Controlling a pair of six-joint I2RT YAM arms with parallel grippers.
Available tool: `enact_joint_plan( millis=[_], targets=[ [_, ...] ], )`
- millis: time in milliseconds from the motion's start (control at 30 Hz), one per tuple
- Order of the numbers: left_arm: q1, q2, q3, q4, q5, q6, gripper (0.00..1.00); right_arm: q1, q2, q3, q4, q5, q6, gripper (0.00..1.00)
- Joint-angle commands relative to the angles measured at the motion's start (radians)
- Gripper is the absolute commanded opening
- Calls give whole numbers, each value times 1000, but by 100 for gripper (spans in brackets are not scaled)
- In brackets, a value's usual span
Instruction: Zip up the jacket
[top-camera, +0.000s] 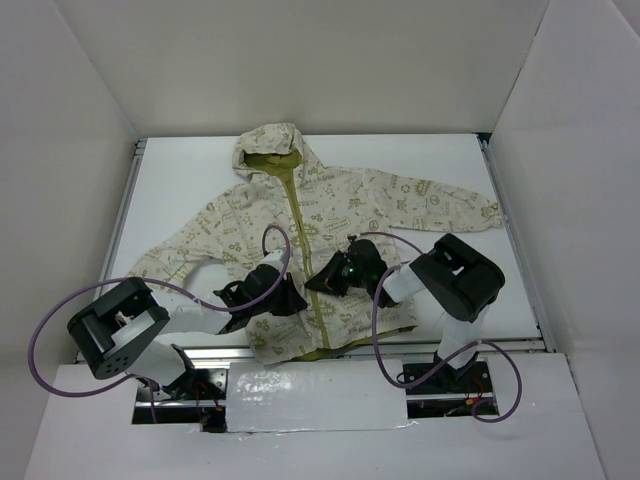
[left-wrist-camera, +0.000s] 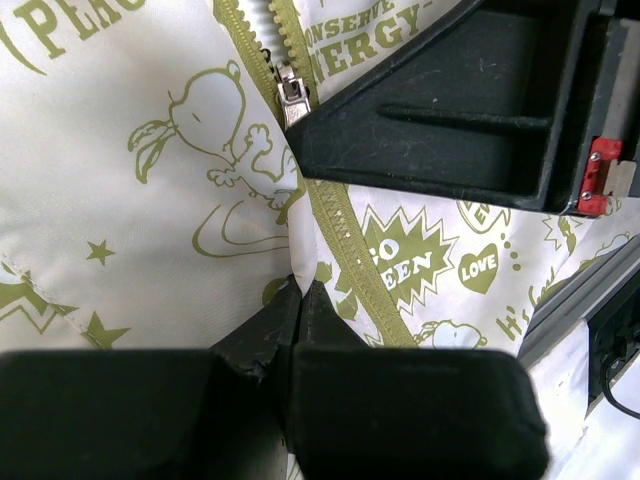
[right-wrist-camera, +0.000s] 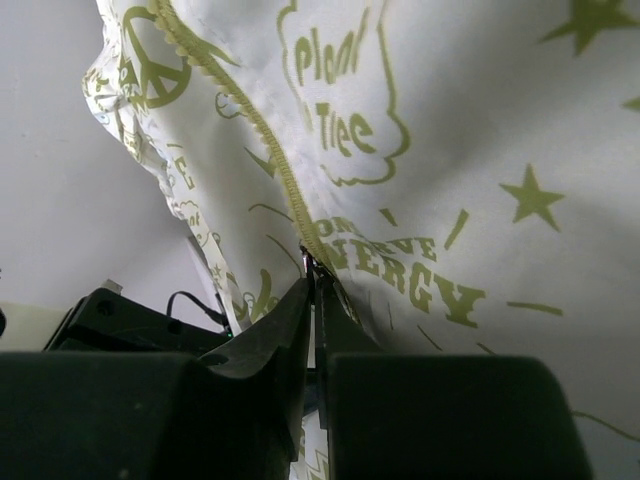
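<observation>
The jacket (top-camera: 330, 215) lies flat and face up on the table (top-camera: 180, 190), with its hood (top-camera: 268, 145) at 12 o'clock and its hem (top-camera: 330, 352) at 6 o'clock, just in front of the arm bases. The step in hand looks like taking hold of the slider before the pull. The zipper (top-camera: 300, 240) is meshed from the hem up to the zipper pull (left-wrist-camera: 292, 100), and its teeth part toward 12 o'clock beyond that. The left gripper (left-wrist-camera: 297, 300) has its fingers pressed together on a fold of cream fabric, touching the closed teeth on their 9 o'clock side, toward 6 o'clock from the pull. It serves as the anchor. The right gripper (right-wrist-camera: 312, 275) comes in from 3 o'clock, fingers drawn almost together right at the slider. They appear to pinch the pull, though the contact is small and hard to confirm. Next, I judge, the right arm must draw the pull straight toward 12 o'clock along the teeth while the left holds the lower fabric taut, so the cloth does not bunch or ride up.
</observation>
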Motion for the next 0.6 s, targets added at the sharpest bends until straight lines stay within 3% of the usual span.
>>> enact_joint_plan(
  millis=[0,267,567],
  targets=[
    [2,-21,-3,17,15,30,0,-14,19,24,30,10,2,9],
    [2,-19,3,6,13,38,0,-39,21,36,25,-7,8,0],
    [2,-24,3,0,13,47,0,-63,-4,43,77,-13,1,0]
  ],
)
